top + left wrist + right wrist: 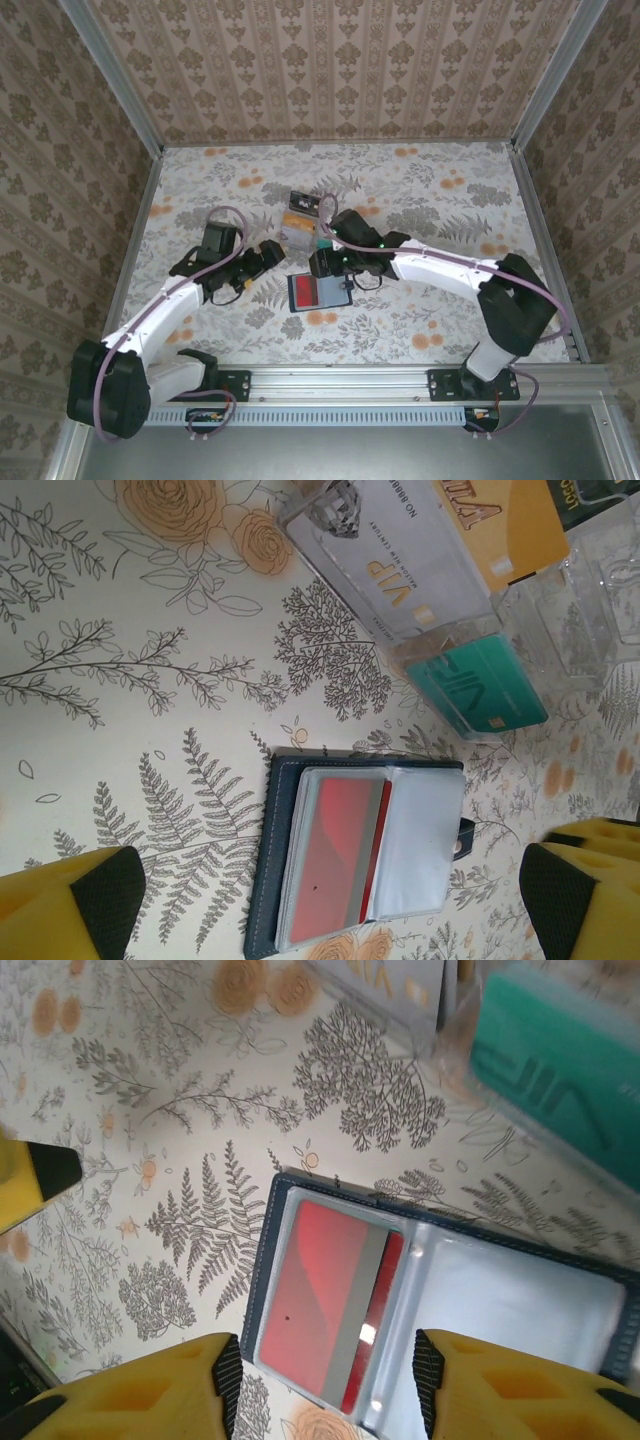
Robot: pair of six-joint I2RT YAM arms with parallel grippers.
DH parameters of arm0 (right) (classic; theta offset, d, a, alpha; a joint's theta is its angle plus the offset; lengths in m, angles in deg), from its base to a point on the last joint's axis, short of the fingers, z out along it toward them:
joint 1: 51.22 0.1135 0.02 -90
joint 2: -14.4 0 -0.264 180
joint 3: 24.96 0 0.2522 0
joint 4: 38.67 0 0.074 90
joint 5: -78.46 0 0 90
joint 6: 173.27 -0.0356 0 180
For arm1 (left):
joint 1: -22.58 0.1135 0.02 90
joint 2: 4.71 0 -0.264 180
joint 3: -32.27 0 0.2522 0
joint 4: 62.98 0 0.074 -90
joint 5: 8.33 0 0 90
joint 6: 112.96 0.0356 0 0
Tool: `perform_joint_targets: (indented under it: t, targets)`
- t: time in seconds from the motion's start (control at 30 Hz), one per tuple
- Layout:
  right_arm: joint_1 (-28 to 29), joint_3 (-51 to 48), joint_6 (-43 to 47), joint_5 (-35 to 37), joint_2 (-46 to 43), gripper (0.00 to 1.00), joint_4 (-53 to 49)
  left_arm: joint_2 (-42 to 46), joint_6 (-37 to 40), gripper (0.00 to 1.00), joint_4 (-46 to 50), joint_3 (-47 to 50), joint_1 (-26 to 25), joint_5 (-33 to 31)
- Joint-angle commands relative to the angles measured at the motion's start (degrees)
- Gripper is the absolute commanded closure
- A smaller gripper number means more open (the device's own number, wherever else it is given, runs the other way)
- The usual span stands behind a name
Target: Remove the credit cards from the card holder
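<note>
The navy card holder (262,865) lies open on the floral table, a red credit card (340,845) tucked in its clear left pocket. My right gripper (328,1380) hangs open just above it, its fingers either side of the red credit card (320,1295), holding nothing. My left gripper (335,890) is wide open to the left of the same wallet. From above, the card holder (338,292) sits to the right of the left gripper (262,260), with the right gripper (322,265) at its back edge. Loose teal (485,685), pale (400,560) and orange (510,525) cards lie beyond it.
The loose cards (300,225) form a cluster just behind the wallet, mid-table. Patterned walls with metal posts close in the table on three sides. An aluminium rail (340,380) with the arm bases runs along the near edge.
</note>
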State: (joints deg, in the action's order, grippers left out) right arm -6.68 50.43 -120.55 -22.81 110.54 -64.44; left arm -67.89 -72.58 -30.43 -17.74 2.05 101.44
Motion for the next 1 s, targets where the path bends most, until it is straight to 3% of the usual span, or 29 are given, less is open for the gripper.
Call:
perform_joint_targets:
  t: [0.0,0.23,0.43,0.7,0.97]
  targets:
    - [0.5,-1.4,-10.3,-4.6,3.1,0.51,4.9,-0.5,1.5,0.0,-1.3,0.5,-0.1,1.0]
    - [0.6,0.2,-14.4,-6.1,8.4,0.64,5.7,-1.2,1.3,0.0,-1.2,0.8,-0.7,0.7]
    - [0.5,-0.8,-16.0,-4.1,10.2,0.69,4.8,-2.4,0.7,0.08,-2.4,0.8,-2.4,1.0]
    - [0.6,-1.5,-15.9,-6.4,11.6,0.76,7.0,-7.0,-0.5,0.33,-3.5,0.3,-9.6,-2.1]
    - [0.3,-2.7,-16.0,-6.6,11.8,0.79,7.9,-14.0,-2.3,0.6,-7.1,0.0,-13.5,-2.2]
